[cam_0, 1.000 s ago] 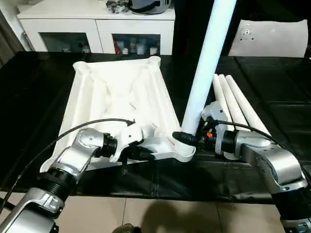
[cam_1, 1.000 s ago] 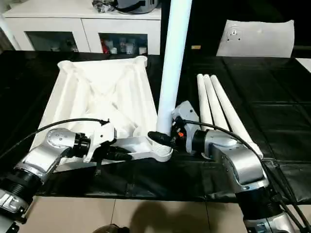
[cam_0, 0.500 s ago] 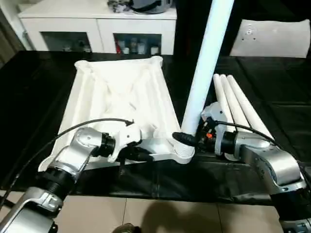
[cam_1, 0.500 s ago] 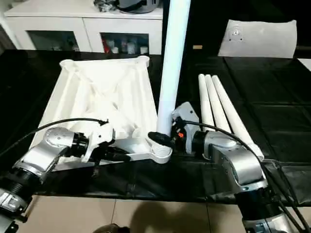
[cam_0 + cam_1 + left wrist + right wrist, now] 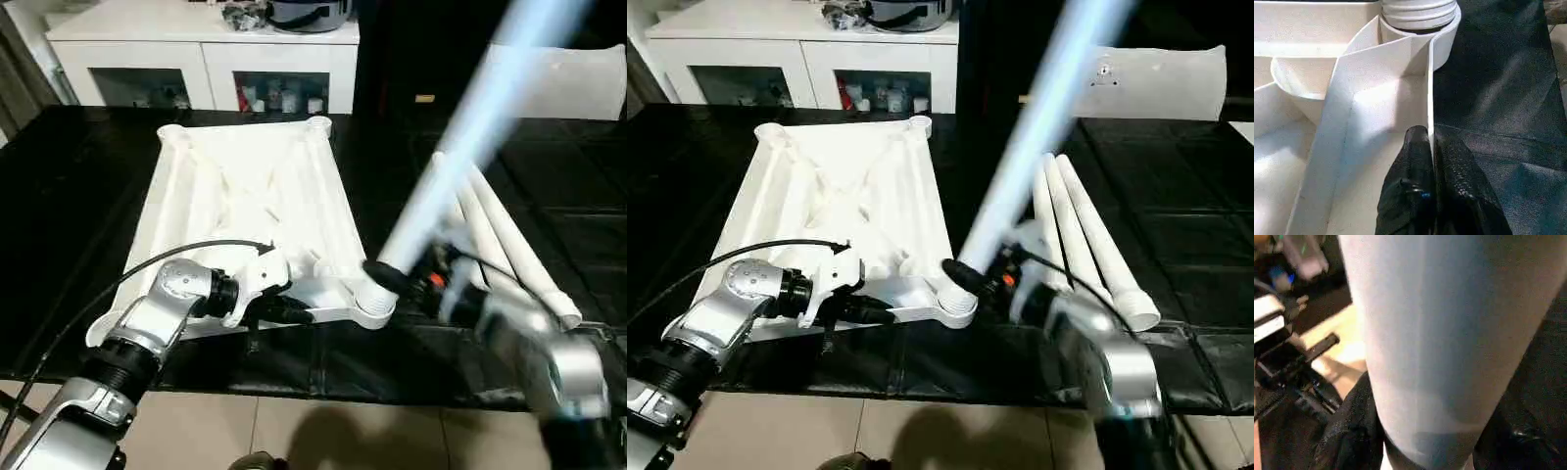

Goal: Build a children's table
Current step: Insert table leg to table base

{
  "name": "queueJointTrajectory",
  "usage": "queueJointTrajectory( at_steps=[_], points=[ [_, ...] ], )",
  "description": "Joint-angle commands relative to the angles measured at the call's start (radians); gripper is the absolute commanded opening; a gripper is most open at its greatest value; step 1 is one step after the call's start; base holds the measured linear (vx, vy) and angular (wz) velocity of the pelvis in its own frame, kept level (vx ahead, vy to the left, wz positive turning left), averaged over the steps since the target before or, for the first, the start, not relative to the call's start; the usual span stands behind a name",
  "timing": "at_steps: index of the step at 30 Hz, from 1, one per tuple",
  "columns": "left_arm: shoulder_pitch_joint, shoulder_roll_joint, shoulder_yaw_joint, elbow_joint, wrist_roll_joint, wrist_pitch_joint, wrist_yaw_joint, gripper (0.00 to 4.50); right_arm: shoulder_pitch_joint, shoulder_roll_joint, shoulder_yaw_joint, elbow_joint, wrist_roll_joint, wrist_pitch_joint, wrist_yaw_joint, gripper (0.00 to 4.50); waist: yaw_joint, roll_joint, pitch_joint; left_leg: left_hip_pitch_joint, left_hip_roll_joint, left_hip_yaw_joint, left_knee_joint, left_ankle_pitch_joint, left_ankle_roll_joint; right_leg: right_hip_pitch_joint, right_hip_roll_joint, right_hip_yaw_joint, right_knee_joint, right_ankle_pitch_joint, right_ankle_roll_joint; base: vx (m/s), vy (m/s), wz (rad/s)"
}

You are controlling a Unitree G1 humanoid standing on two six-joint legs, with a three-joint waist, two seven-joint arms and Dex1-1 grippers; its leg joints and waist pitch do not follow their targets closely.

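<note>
The children's table top (image 5: 245,196) lies upside down on the black cover, ribbed underside up. My left gripper (image 5: 294,313) is shut on its thin near rim (image 5: 1430,88), just beside the near right corner socket (image 5: 372,308). One long white leg (image 5: 460,147) leans up and to the right, its lower end at that socket. My right gripper (image 5: 390,274) is shut around the leg's lower end, and its black fingers (image 5: 1347,431) show on either side of the leg (image 5: 1440,333). Three more legs (image 5: 500,245) lie side by side to the right of the top.
A white cabinet with glass doors (image 5: 196,59) stands behind the table. A flat white board (image 5: 568,83) leans at the back right. The table's front edge (image 5: 294,382) runs just below my arms, with tiled floor beyond. A black cable (image 5: 147,264) loops over my left forearm.
The held leg has swung from nearly upright to leaning right, and my right arm has moved with it. My left gripper keeps its hold on the rim. The camera has shifted a little.
</note>
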Motion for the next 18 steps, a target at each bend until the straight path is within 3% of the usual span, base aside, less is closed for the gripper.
queueJointTrajectory(
  at_steps=[1, 3, 4, 5, 6, 7, 9, 10, 11, 14, 15, 17, 18],
  points=[
    [-0.038, -0.021, 0.068, -0.012, -0.025, -0.005, 0.073, 0.00, 0.071, 0.007, 0.044, 0.062, -0.024, 0.023, -0.003, 1.89, -0.004, 0.005, -0.043, 0.049, 0.123, -0.080, -0.101, -0.599, -0.129, -0.014, -0.124, 0.064, -0.107, -0.442, -0.168, 0.000, 0.000, 0.00],
    [-0.044, -0.023, 0.067, -0.001, -0.017, -0.012, 0.082, 0.00, 0.102, 0.014, 0.040, 0.049, -0.029, -0.011, -0.007, 1.89, 0.001, 0.006, -0.043, 0.057, 0.122, -0.076, -0.101, -0.608, -0.129, -0.021, -0.125, 0.066, -0.113, -0.462, -0.156, 0.000, 0.000, 0.00],
    [-0.049, -0.024, 0.068, 0.005, -0.014, -0.014, 0.085, 0.00, 0.113, 0.018, 0.036, 0.043, -0.040, -0.038, -0.020, 1.89, 0.002, 0.020, -0.043, 0.053, 0.124, -0.079, -0.107, -0.612, -0.134, -0.014, -0.125, 0.064, -0.115, -0.448, -0.152, 0.000, 0.000, 0.00],
    [-0.054, -0.024, 0.069, 0.013, -0.011, -0.018, 0.089, 0.00, 0.122, 0.021, 0.033, 0.037, -0.051, -0.063, -0.026, 1.89, 0.001, 0.015, -0.044, 0.048, 0.124, -0.081, -0.111, -0.610, -0.133, -0.010, -0.122, 0.063, -0.112, -0.433, -0.151, 0.000, 0.000, 0.00],
    [-0.058, -0.026, 0.070, 0.018, -0.009, -0.020, 0.091, 0.00, 0.130, 0.019, 0.037, 0.029, -0.063, -0.084, -0.023, 1.89, 0.005, 0.024, -0.046, 0.049, 0.123, -0.081, -0.114, -0.608, -0.135, -0.011, -0.121, 0.061, -0.107, -0.403, -0.152, 0.000, 0.000, 0.00],
    [-0.060, -0.026, 0.071, 0.020, -0.007, -0.020, 0.092, 0.00, 0.133, 0.018, 0.038, 0.026, -0.069, -0.093, -0.021, 1.89, 0.002, 0.019, -0.044, 0.049, 0.123, -0.079, -0.115, -0.618, -0.135, -0.013, -0.119, 0.061, -0.109, -0.404, -0.153, 0.000, 0.000, 0.00],
    [-0.062, -0.026, 0.070, 0.019, -0.002, -0.020, 0.085, 0.00, 0.134, -0.004, 0.081, 0.016, -0.109, -0.124, -0.007, 1.89, 0.005, 0.023, -0.044, 0.053, 0.121, -0.076, -0.110, -0.615, -0.130, -0.016, -0.125, 0.064, -0.112, -0.430, -0.154, 0.000, 0.000, 0.00],
    [-0.065, -0.024, 0.065, 0.021, 0.003, -0.022, 0.081, 0.00, 0.126, -0.025, 0.117, 0.011, -0.134, -0.133, 0.011, 1.89, 0.006, 0.018, -0.044, 0.052, 0.122, -0.076, -0.111, -0.605, -0.126, -0.015, -0.125, 0.064, -0.114, -0.442, -0.148, 0.000, 0.000, 0.00],
    [-0.067, -0.023, 0.063, 0.022, 0.006, -0.024, 0.079, 0.00, 0.121, -0.039, 0.140, 0.008, -0.150, -0.138, 0.023, 1.89, 0.008, 0.020, -0.043, 0.052, 0.123, -0.076, -0.110, -0.602, -0.126, -0.015, -0.125, 0.064, -0.113, -0.447, -0.144, 0.000, 0.000, 0.00],
    [-0.071, -0.020, 0.058, 0.026, 0.014, -0.029, 0.079, 0.00, 0.111, -0.055, 0.169, 0.007, -0.170, -0.143, 0.042, 1.89, 0.007, 0.019, -0.043, 0.053, 0.123, -0.076, -0.111, -0.611, -0.123, -0.017, -0.125, 0.066, -0.114, -0.458, -0.141, 0.000, 0.000, 0.00],
    [-0.076, -0.011, 0.047, 0.030, 0.028, -0.041, 0.071, 0.00, 0.075, -0.073, 0.211, 0.025, -0.183, -0.136, 0.087, 1.89, 0.007, 0.009, -0.039, 0.051, 0.123, -0.076, -0.109, -0.605, -0.113, -0.018, -0.129, 0.066, -0.118, -0.481, -0.139, 0.000, 0.000, 0.00],
    [-0.075, -0.008, 0.043, 0.028, 0.033, -0.042, 0.068, 0.00, 0.064, -0.080, 0.224, 0.031, -0.187, -0.135, 0.102, 1.89, 0.002, 0.012, -0.037, 0.048, 0.121, -0.080, -0.109, -0.605, -0.109, -0.014, -0.130, 0.064, -0.117, -0.524, -0.127, 0.000, 0.000, 0.00],
    [-0.076, -0.008, 0.042, 0.028, 0.034, -0.044, 0.066, 0.00, 0.060, -0.080, 0.225, 0.034, -0.188, -0.136, 0.105, 1.89, 0.005, 0.014, -0.036, 0.055, 0.123, -0.077, -0.108, -0.620, -0.112, -0.024, -0.129, 0.066, -0.124, -0.550, -0.117, 0.000, 0.000, 0.00]
  ],
)
